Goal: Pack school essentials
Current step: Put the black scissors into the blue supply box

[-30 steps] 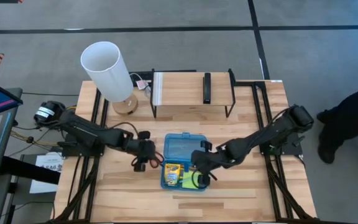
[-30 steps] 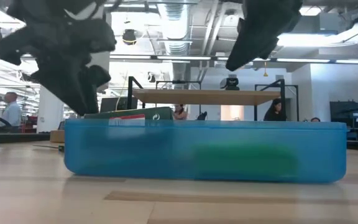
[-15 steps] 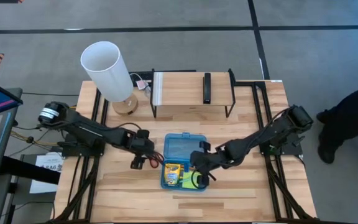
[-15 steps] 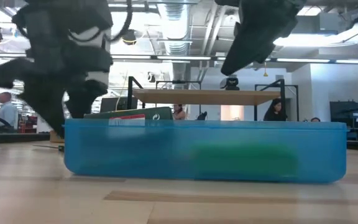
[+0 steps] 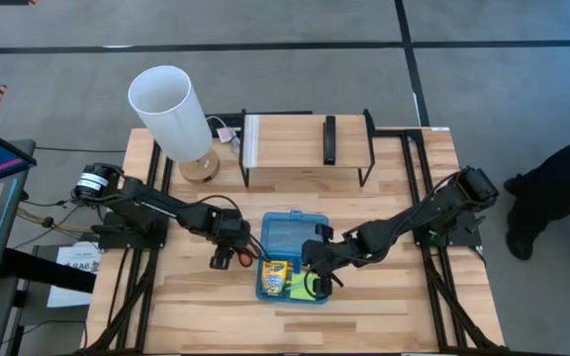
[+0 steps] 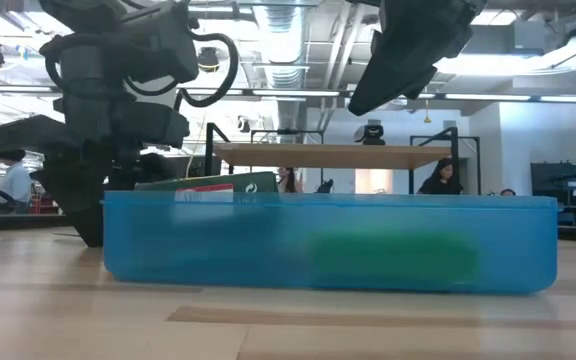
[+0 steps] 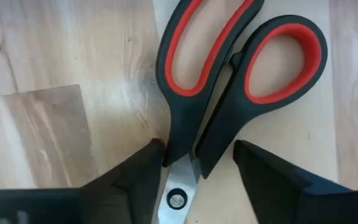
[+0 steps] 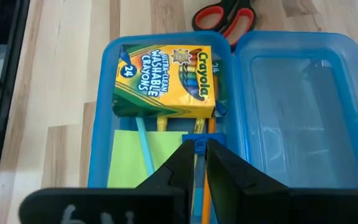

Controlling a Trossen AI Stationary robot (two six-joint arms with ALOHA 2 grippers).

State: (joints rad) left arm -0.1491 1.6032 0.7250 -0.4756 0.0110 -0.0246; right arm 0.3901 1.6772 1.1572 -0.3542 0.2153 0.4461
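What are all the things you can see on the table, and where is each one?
Case: one, translucent blue, open, table middle.
Crayon box: one, yellow-green, in the case.
Sticky-note pad: one, lime, in the case under the crayons.
Scissors: one, red-and-black handles, on the table left of the case.
Lamp: one, white shade, back left.
Shelf: one, wooden, back, holding a black bar.
Left tool: open around the scissors.
Right tool: nearly shut, over the case.

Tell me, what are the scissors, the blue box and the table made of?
The scissors seem to have matte black and red plastic handles, with shiny metal at the pivot. The blue case looks like see-through plastic, since the table shows through its lid. The table looks like light wood with visible grain.
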